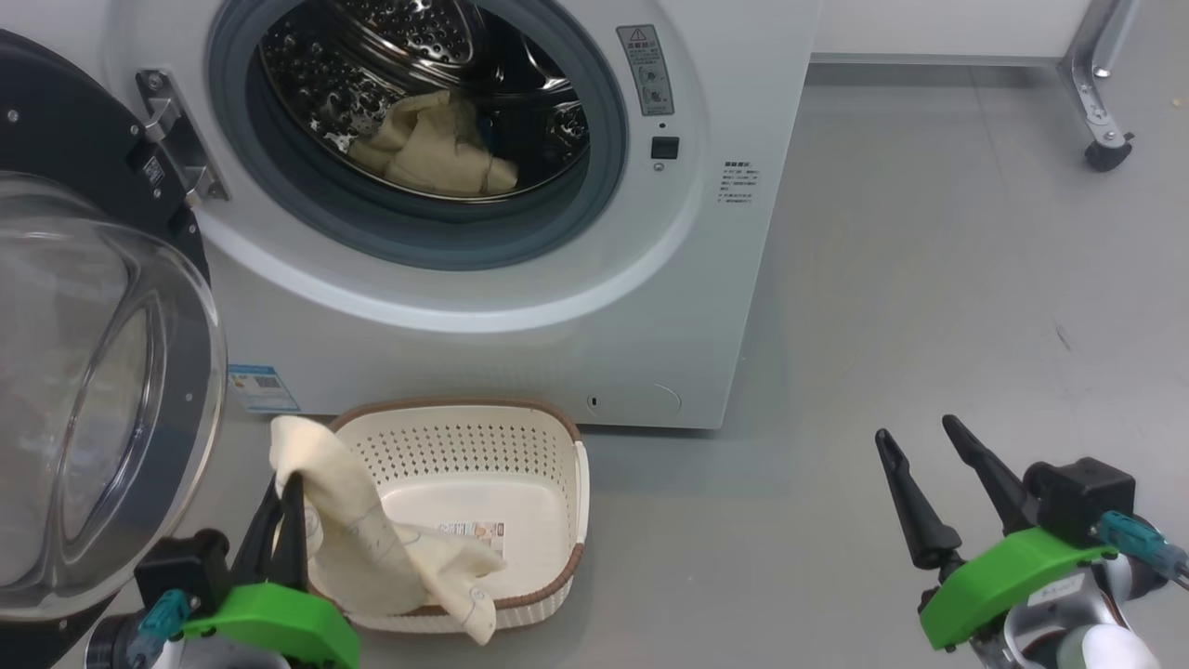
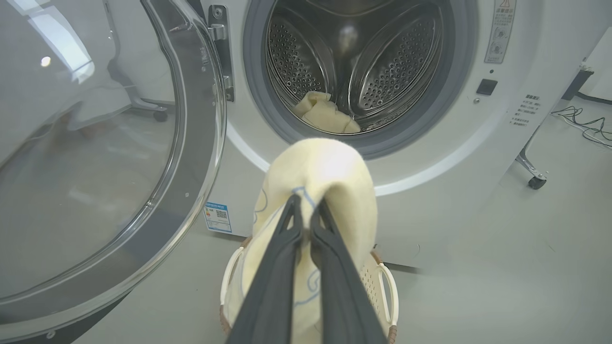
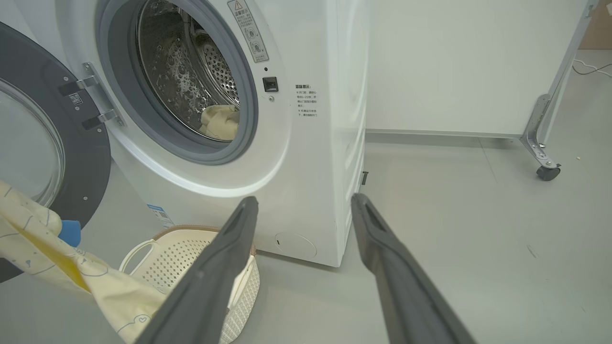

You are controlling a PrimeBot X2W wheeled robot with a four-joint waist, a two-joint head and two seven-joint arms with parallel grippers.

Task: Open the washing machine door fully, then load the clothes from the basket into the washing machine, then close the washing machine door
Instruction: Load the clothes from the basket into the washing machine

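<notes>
Left of the basket [image 1: 464,453], the washing machine door [image 1: 93,390] stands open. Left fingers [image 1: 292,530] clench a cream garment [image 1: 364,544] above the basket; right fingers [image 1: 915,506] gape, well right of it.

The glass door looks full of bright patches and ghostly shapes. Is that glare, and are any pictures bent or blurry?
Left wrist view: yes, glare; the door mirrors a bright light patch and a wheeled stand, and the garment by the lens is washed out. Head view: the steel drum glints. Right wrist view: the wide lens bows the machine, and the near fingers look soft.
</notes>
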